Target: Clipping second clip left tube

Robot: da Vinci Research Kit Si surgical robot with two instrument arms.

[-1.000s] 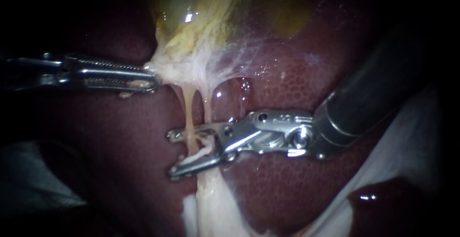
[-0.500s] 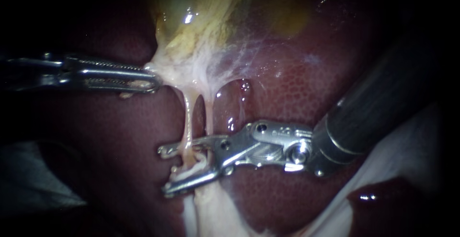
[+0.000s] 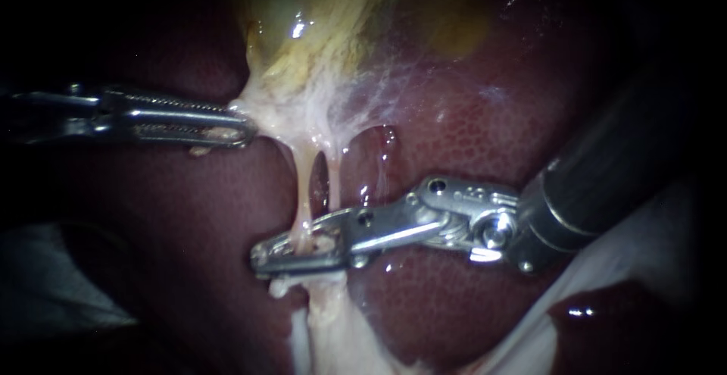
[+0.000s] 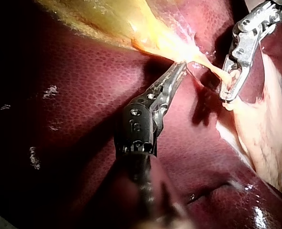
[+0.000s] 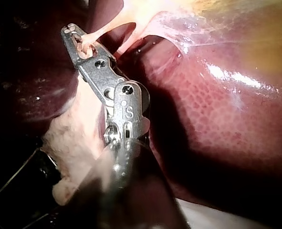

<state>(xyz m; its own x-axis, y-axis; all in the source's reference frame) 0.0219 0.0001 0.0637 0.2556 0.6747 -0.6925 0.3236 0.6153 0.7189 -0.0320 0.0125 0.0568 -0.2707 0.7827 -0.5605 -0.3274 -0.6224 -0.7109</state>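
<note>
Two pale tubes hang from the yellowish gallbladder (image 3: 326, 34) over the dark red liver (image 3: 454, 140). My right instrument (image 3: 261, 257) reaches in from the right, and its metal jaws lie closed across the left tube (image 3: 304, 185), squeezing it low down. A white bit (image 3: 279, 287) shows just under the jaws. The right tube (image 3: 333, 167) runs down behind the base of the jaws. My left instrument (image 3: 241, 129) is shut on pale tissue (image 3: 261, 114) at the gallbladder's lower edge and holds it taut. Wrist views show the same: right instrument (image 5: 74, 34) (image 4: 226, 95), left instrument (image 4: 180, 67).
Pale fatty tissue (image 3: 333, 329) hangs below the clamped spot. White gauze-like material (image 3: 644, 216) lies at the lower right under the right shaft (image 3: 606, 170). Liver surface surrounds the tubes on both sides.
My right instrument's jaws, open around the left tube before, have closed onto it. Their tips moved slightly left and the wrist rose a little. The left instrument has stayed still.
</note>
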